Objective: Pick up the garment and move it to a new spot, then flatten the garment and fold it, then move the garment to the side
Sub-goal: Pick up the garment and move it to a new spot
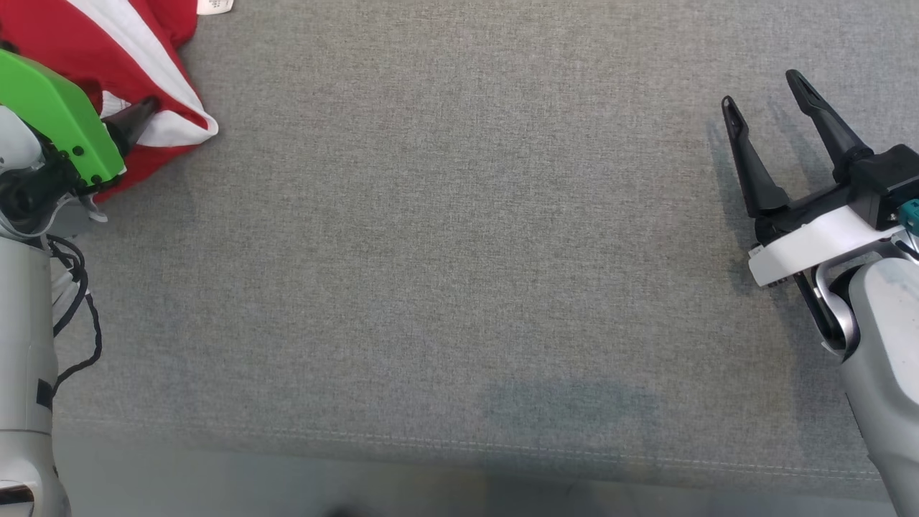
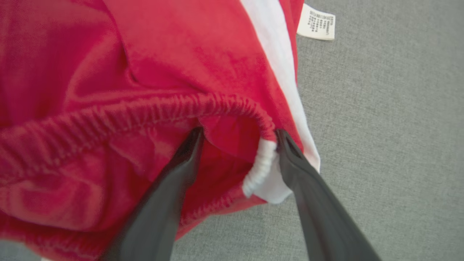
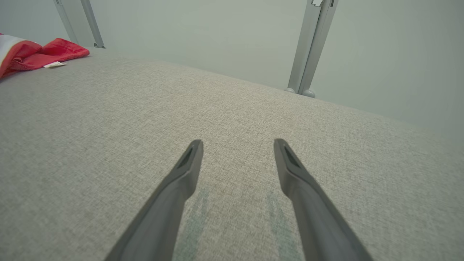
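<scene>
located crumpled red fabric garment with white stripes at far-left corner of grey woven upholstered surface; bunched, not flattened. noted gathered elastic waistband running across left wrist view, red along most of its length, white at its end. recorded white printed care label lying on the grey surface just beside the garment's edge. found left gripper over the garment, fingers spread wide, tips up against the waistband with a fold of red cloth between them, not closed on it. cannot tell whether the tips press into the fabric. observed bright green plastic cover on the left wrist in head view, hiding most of that gripper, one dark fingertip poking out over a white stripe. found right gripper at right side of the surface, well apart from the garment, fingers spread wide and holding nothing, above bare grey cloth with shadows beneath. sighted grey metal posts and pale wall beyond far edge of the surface in right wrist view.
</scene>
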### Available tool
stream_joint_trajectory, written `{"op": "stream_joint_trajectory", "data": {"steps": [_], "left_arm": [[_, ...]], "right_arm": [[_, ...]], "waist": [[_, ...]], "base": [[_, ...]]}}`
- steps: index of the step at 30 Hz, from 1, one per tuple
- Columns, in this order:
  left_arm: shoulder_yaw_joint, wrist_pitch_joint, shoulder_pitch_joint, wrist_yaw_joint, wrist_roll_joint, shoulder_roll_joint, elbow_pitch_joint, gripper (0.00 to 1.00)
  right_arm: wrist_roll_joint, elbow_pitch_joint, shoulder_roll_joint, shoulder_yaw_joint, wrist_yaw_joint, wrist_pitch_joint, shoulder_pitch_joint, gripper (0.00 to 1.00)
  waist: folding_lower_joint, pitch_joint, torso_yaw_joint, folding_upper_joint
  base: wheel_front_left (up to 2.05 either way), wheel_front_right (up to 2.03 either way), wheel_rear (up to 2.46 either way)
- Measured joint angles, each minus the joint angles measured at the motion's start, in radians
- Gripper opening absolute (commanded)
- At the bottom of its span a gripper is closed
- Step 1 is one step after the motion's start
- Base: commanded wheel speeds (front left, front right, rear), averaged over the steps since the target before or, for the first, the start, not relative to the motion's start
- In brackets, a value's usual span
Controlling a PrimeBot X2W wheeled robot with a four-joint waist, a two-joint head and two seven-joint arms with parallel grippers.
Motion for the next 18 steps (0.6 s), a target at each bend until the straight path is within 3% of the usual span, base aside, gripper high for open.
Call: {"op": "stream_joint_trajectory", "data": {"steps": [8, 9, 10, 11, 12, 18], "left_arm": [[-0.024, 0.0, -0.008, 0.002, 0.023, 0.007, 0.041, 1.0], [-0.03, 0.0, -0.008, 0.001, 0.032, 0.008, 0.049, 0.89], [-0.03, -0.002, -0.008, 0.001, 0.037, 0.008, 0.056, 0.43], [-0.03, -0.008, -0.008, 0.001, 0.039, 0.009, 0.062, 0.16], [-0.032, -0.011, -0.008, 0.001, 0.044, 0.009, 0.066, 0.0], [-0.034, -0.021, -0.028, -0.001, 0.041, -0.008, 0.079, 0.0]], "right_arm": [[0.002, 0.001, 0.0, 0.002, 0.0, 0.0, -0.01, 1.0], [0.003, 0.002, 0.0, 0.003, 0.0, 0.0, -0.012, 1.0], [0.003, 0.004, 0.001, 0.005, 0.0, 0.0, -0.014, 1.0], [0.003, 0.004, 0.001, 0.005, 0.0, 0.0, -0.016, 1.0], [0.003, 0.005, 0.001, 0.005, 0.0, 0.0, -0.016, 1.0], [0.007, 0.016, 0.001, -0.003, 0.0, 0.0, -0.016, 1.0]], "waist": [[-0.0001, 0.006, -0.007, 0.0], [-0.0001, 0.005, -0.008, 0.0], [-0.0001, 0.004, -0.009, 0.0], [-0.0001, 0.002, -0.01, 0.0], [0.0, -0.001, -0.01, 0.0], [-0.0001, -0.02, -0.008, 0.0]], "base": [[0.0, 0.0, 0.0], [0.0, 0.0, 0.0], [0.0, 0.0, 0.0], [0.0, 0.0, 0.0], [0.0, 0.0, 0.0], [0.0, 0.0, 0.0]]}}
